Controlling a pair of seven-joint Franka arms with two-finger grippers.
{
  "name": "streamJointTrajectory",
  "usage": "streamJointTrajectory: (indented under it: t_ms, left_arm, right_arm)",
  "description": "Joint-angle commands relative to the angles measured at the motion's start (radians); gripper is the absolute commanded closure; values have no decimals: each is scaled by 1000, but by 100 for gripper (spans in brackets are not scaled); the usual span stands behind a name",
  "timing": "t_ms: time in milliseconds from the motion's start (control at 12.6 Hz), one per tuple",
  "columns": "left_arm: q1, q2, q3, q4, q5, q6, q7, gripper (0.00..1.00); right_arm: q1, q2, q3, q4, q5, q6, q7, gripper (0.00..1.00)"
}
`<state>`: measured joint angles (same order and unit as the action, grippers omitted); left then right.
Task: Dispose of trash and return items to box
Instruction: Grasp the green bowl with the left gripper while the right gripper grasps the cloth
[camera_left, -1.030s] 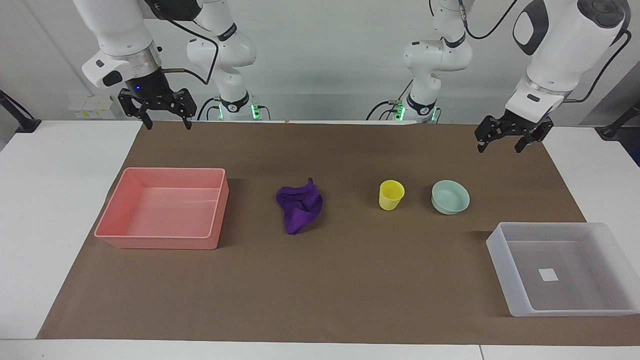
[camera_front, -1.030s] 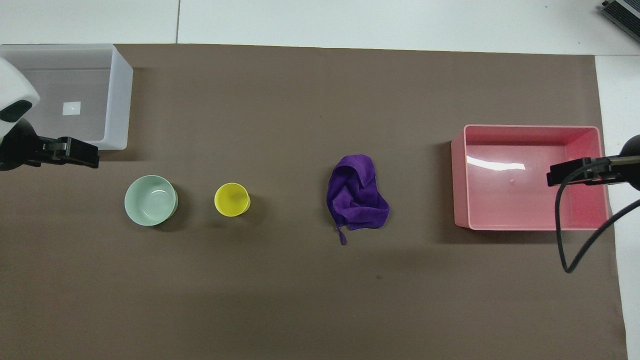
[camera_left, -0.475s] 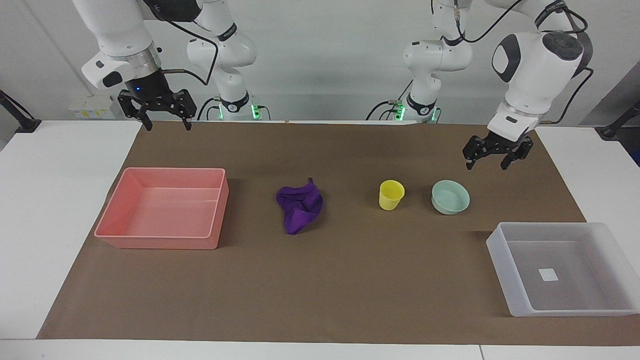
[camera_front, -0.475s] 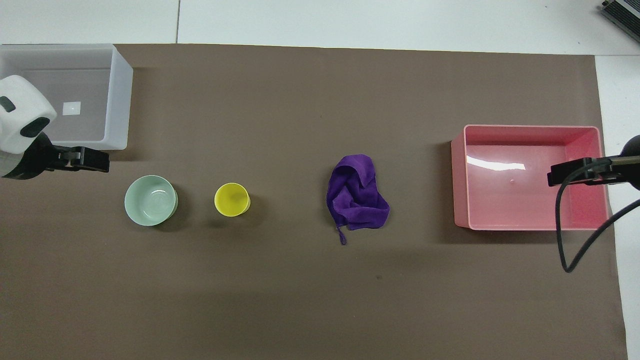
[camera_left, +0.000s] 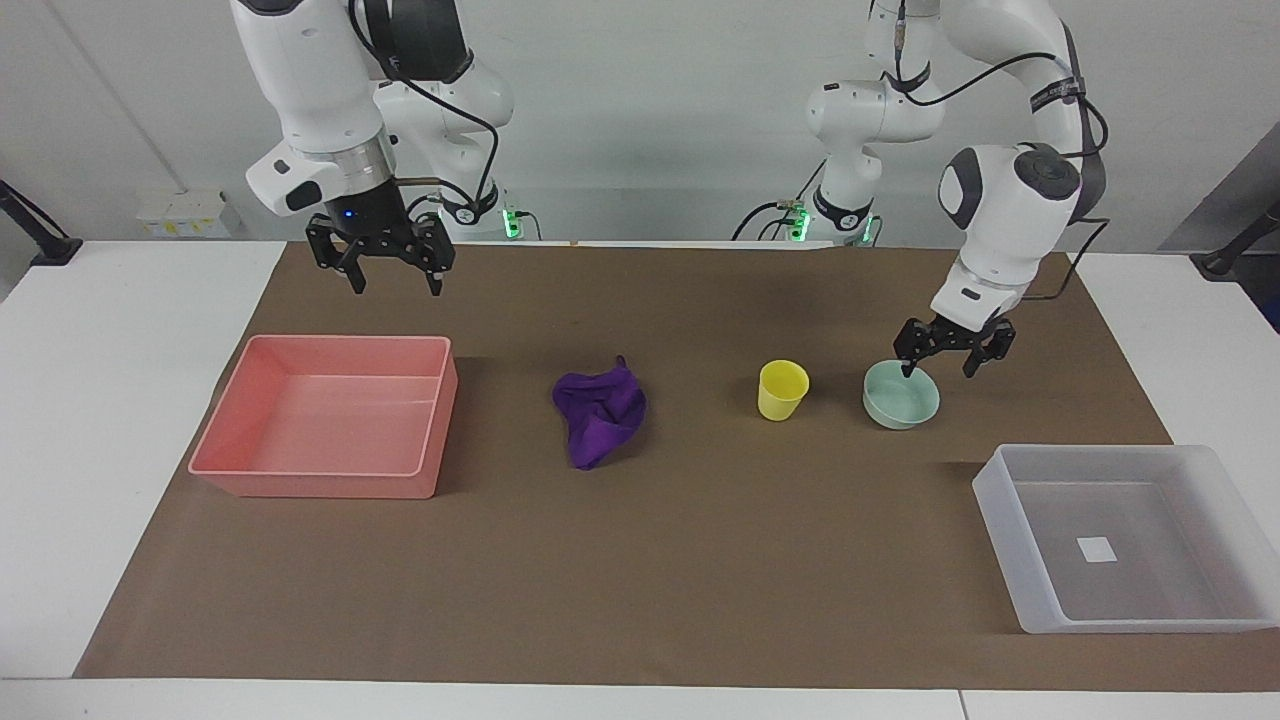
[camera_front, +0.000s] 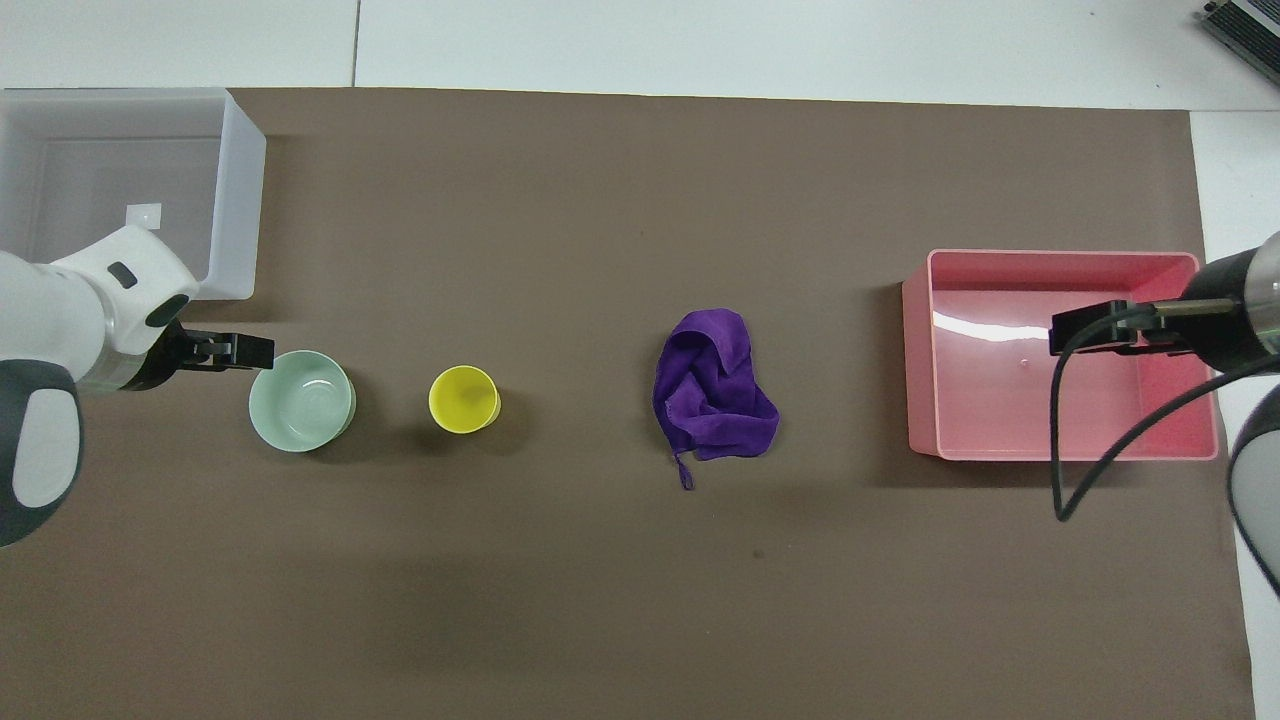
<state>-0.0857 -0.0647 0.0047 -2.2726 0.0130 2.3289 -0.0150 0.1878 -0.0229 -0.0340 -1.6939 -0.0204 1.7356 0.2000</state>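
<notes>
A: What worries you here?

B: The left gripper. Its fingers are spread and empty, and it hangs right at the rim of the mint-green bowl, on the edge turned toward the left arm's end of the table. One finger looks set to go inside the rim and one outside, but I can't tell whether either touches it yet.

A: So the grasp could miss?

B: I'd guess so. The rim is thin and the bowl is shallow and light. If the outer finger lands on the rim, the bowl could tip or skid instead of being pinched.

A: Skid where?

B: The yellow cup stands upright just beside the bowl, toward the right arm's end of the table — a shove that way might knock it over. The box sits farther from the robots than the bowl, toward the left arm's end, with nothing in it but its white sticker.

A: And the right arm?

B: The right gripper is spread too and holds nothing. It hangs over the pink bin, well apart from the bowl. The purple cloth lies bunched on the mat, farther from the bowl than the cup is — soft folds, so a shallow pinch may lift only a corner and let the rest trail.
</notes>
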Motion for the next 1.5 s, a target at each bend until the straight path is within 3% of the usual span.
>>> streamJointTrajectory:
  t_ms: [0, 396, 634, 713, 871, 1030, 1267, 1426]
  left_arm:
    - [38, 9, -6, -103, 11, 145, 35, 0]
    - [83, 43, -6, -152, 11, 222, 78, 0]
    - [86, 49, -6, -165, 11, 221, 78, 4]
    - [90, 52, -6, -165, 11, 218, 78, 15]
    - [92, 52, -8, -165, 11, 211, 78, 52]
    - [92, 52, -8, -165, 11, 210, 78, 100]
    - [93, 54, -8, -142, 10, 193, 82, 100]
    - [95, 54, -6, -73, 8, 120, 124, 100]
  right_arm:
    - [47, 35, -1, -7, -1, 56, 59, 0]
    - [149, 99, 0, -13, 0, 93, 150, 0]
    - [208, 113, 0, -102, 2, 214, 202, 0]
    - [223, 124, 0, -149, 2, 289, 199, 0]
    - [266, 200, 2, -162, 7, 369, 210, 0]
    - [291, 228, 2, -167, 10, 400, 240, 0]
    - [321, 271, 3, -223, 19, 553, 280, 0]
    - [323, 270, 5, -300, 19, 646, 271, 0]
